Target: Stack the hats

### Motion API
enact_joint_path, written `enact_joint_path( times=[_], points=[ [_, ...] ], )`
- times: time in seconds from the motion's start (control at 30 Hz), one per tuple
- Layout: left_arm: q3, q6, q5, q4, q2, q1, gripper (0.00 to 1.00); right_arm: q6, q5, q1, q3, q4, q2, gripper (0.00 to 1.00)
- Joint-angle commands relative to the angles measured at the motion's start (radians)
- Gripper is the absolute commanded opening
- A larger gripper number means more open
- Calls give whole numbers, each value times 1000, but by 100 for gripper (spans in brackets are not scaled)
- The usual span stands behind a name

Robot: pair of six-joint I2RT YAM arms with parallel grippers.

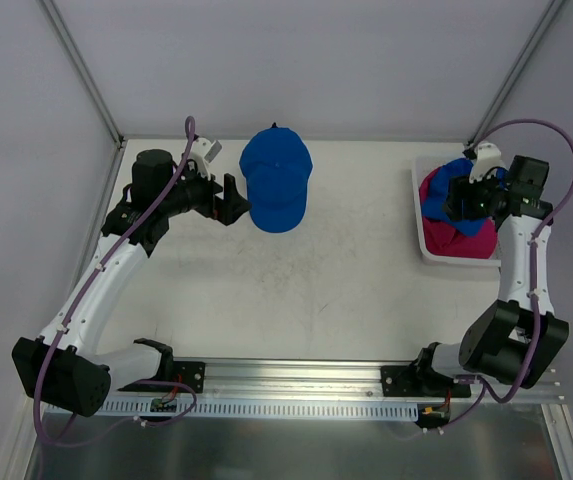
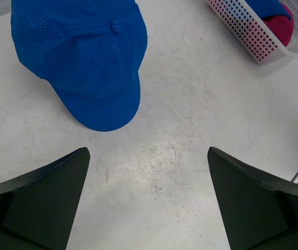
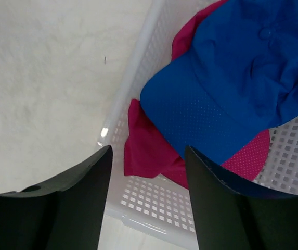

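Observation:
A royal blue cap (image 1: 276, 180) lies flat on the table, brim toward the near side; it also shows in the left wrist view (image 2: 81, 57). My left gripper (image 1: 232, 200) is open and empty just left of it, jaws wide over bare table (image 2: 149, 151). A second blue cap (image 3: 242, 73) lies on top of magenta pink caps (image 3: 151, 153) inside the white tray (image 3: 133, 78). My right gripper (image 3: 147, 151) is closing but still empty, hovering over the tray's near-left corner. In the top view it (image 1: 458, 200) sits above the tray's caps (image 1: 471, 240).
The white perforated tray (image 1: 436, 252) stands at the right side of the table; its corner shows in the left wrist view (image 2: 253, 39). Frame posts rise at the back corners. A rail runs along the near edge (image 1: 296, 375).

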Motion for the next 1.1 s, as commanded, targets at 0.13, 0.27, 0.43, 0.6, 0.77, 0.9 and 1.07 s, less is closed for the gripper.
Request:
enact_joint_path(
  times=[0.13, 0.27, 0.43, 0.6, 0.77, 0.9, 1.07],
  points=[
    [-9, -12, -24, 7, -21, 12, 99, -448, 74, -29, -107, 12, -43, 57],
    [-6, -4, -30, 7, -9, 12, 99, -557, 76, -49, -95, 13, -15, 56],
    [20, 26, -47, 7, 14, 12, 99, -652, 91, -79, -98, 38, 49, 51],
    [31, 47, -61, 7, 30, 12, 99, -706, 59, -113, -72, 38, 127, 51],
    [19, 60, -82, 5, 40, 14, 99, -714, 25, -115, -88, 38, 155, 54],
    [14, 59, -84, 7, 59, 20, 99, -699, 19, -113, -121, 104, 170, 58],
    [30, 59, -79, 7, 77, 24, 99, -665, 19, -113, -124, 154, 221, 61]
  ],
)
